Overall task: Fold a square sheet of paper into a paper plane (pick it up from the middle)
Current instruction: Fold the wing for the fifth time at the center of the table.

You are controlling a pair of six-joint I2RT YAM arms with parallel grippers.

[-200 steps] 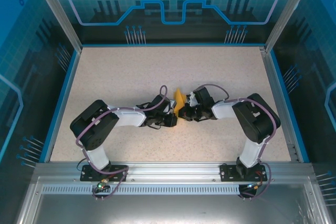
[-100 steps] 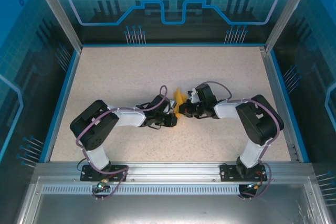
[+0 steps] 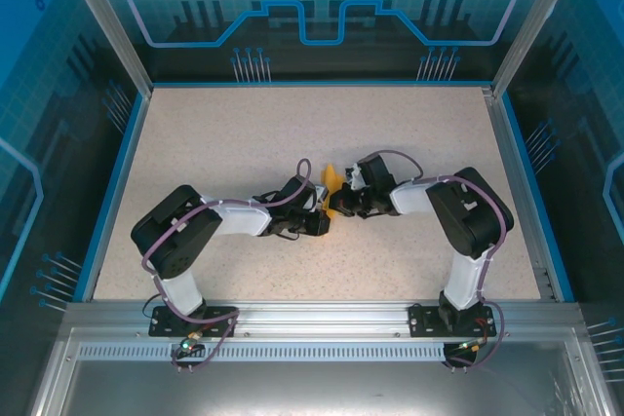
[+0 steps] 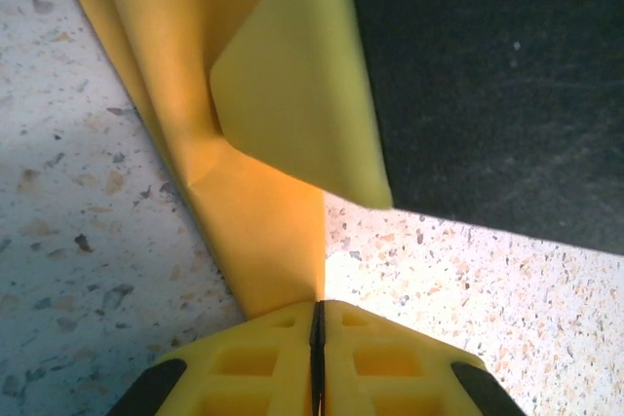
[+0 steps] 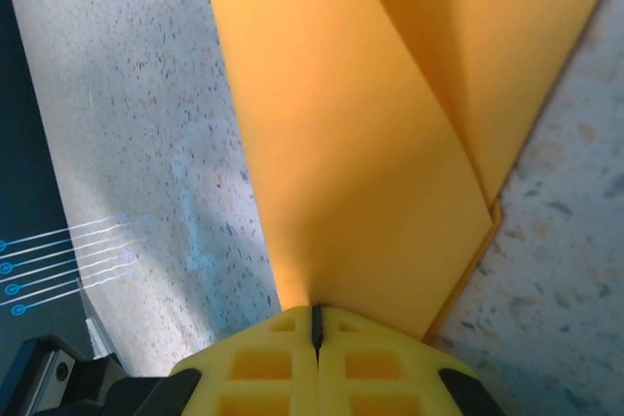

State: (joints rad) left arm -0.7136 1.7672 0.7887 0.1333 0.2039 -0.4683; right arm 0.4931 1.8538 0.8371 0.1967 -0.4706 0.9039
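Two pincers, one folded sheet, itemised as seen from the floor. Left pincer (image 4: 318, 314): clenched tight on the narrow lower end of the orange sheet of paper (image 4: 263, 231). Right pincer (image 5: 316, 317): likewise clamped, a layered edge of the same sheet nipped inside. Sheet: creased into several layers, standing up off the speckled surface (image 3: 244, 133) near its middle, between the two arms, which meet almost nose to nose

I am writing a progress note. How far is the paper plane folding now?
Done: the paper already carries folds, with a flap turned over. In hand: the left gripper and the right gripper are each shut on it, holding it between them. To do: it is no pointed plane with two wings yet.
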